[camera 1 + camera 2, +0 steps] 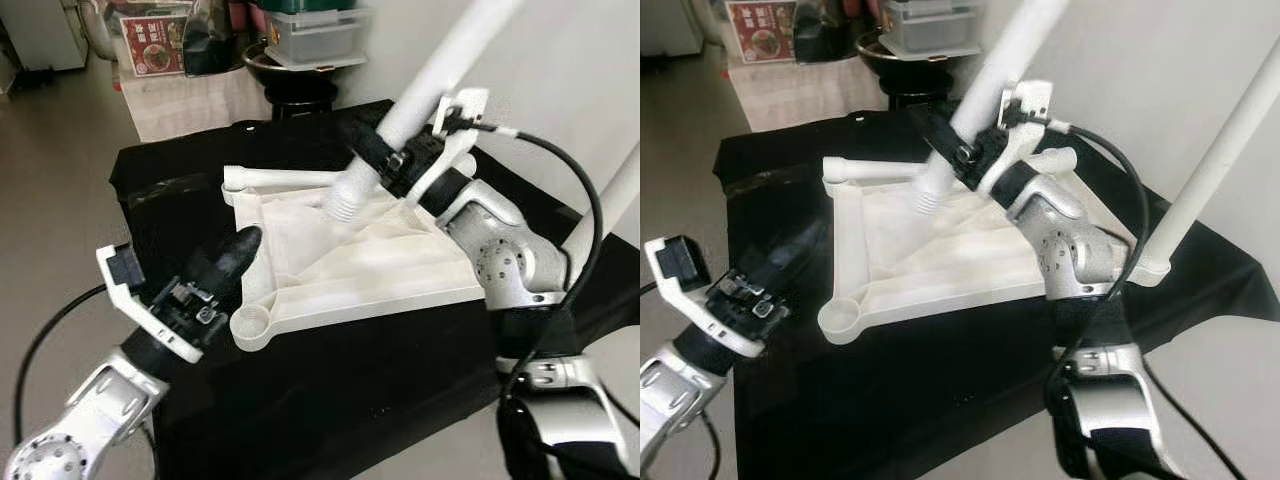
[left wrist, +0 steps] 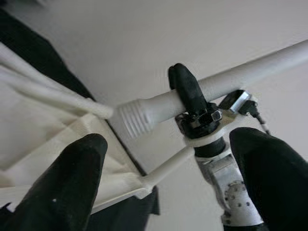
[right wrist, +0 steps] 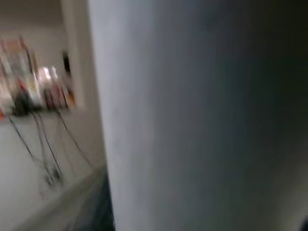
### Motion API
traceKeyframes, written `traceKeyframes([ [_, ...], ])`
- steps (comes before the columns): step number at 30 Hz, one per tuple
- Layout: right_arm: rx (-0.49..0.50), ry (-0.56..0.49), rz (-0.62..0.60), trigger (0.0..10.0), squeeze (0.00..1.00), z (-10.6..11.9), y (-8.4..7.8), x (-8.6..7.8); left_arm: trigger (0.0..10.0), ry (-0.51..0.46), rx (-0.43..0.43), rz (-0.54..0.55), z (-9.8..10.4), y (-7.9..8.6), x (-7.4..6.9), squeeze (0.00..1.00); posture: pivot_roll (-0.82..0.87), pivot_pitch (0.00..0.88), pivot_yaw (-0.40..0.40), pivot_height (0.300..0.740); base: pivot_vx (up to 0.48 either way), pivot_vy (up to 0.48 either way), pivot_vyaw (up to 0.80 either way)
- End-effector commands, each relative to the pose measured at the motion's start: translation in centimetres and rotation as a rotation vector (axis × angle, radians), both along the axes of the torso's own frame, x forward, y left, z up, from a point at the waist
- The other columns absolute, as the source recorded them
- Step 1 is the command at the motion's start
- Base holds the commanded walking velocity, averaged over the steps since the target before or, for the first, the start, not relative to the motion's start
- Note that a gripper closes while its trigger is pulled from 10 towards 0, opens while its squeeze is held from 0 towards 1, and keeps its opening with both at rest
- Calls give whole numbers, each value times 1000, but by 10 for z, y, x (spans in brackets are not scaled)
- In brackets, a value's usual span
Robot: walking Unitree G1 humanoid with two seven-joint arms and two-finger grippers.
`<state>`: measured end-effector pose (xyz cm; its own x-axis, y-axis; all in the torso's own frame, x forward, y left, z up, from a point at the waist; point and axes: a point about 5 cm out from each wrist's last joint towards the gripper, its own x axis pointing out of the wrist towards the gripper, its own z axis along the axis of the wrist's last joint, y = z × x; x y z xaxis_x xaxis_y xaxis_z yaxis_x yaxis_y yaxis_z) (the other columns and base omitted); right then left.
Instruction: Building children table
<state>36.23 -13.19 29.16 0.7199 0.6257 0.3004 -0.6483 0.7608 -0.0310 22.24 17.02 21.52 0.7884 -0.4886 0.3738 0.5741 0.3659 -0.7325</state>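
Observation:
A white plastic table top [image 1: 340, 270] lies upside down on a black cloth [image 1: 330, 400]. My right gripper [image 1: 385, 160] is shut on a loose white leg [image 1: 430, 80], held tilted over the top. The leg's threaded end [image 1: 343, 203] hangs well above the ribbed middle; the leg [image 3: 192, 115] looks blurred close up. A second leg [image 1: 1225, 150] stands in the right corner socket. My left gripper [image 1: 235, 255] is open beside the front left corner socket [image 1: 252, 325], holding nothing. In the left wrist view its fingers [image 2: 72, 183] frame the held leg [image 2: 221, 86].
A pale wall [image 1: 560, 60] runs close along the right. Behind the cloth stand a black round stand [image 1: 290, 85], a grey storage box [image 1: 315, 35] and a red poster [image 1: 155, 45]. Bare floor [image 1: 50, 180] lies to the left.

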Motion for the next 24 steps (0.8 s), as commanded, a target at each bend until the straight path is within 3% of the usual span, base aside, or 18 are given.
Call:
traceKeyframes([
  [1,-71,-16,-45,0,0,-6,0,2,10000,47,72,45,-8,7,2,1000,33,79,-9,740,0,0,0],
  [5,-139,0,-66,0,0,-23,-2,1,10000,134,370,217,-24,12,9,1000,37,83,-12,740,0,0,0],
  [6,-137,13,-45,8118,0,-27,0,-3,10000,157,434,263,-27,12,9,416,37,84,-12,740,0,0,0],
  [7,-137,13,-45,8118,0,-27,0,-3,10000,157,434,263,-27,12,9,416,37,84,-12,740,0,0,0],
  [8,-120,38,25,10000,0,-34,7,-11,10000,176,532,346,-31,10,7,0,37,84,-12,740,0,0,0],
  [12,-117,50,87,10000,0,-40,14,-18,10000,180,610,385,-33,6,5,0,37,84,-12,740,0,0,0],
  [15,-79,110,229,10000,0,-55,30,-36,10000,141,806,403,-37,-8,-2,0,37,83,-14,740,0,0,0],
  [16,-79,110,229,10000,0,-55,30,-36,10000,141,806,403,-37,-8,-2,0,37,83,-14,740,0,0,0],
  [17,-74,122,261,10000,0,-59,35,-42,10000,120,865,402,-39,-12,-4,0,37,83,-14,740,0,0,0],
  [19,-108,144,354,10000,0,-74,48,-57,10000,103,907,388,-45,-23,-10,0,39,78,-11,740,0,0,0],
  [24,-117,161,400,10000,0,-84,54,-64,10000,81,910,384,-48,-33,-18,0,40,82,-22,740,0,0,0],
])
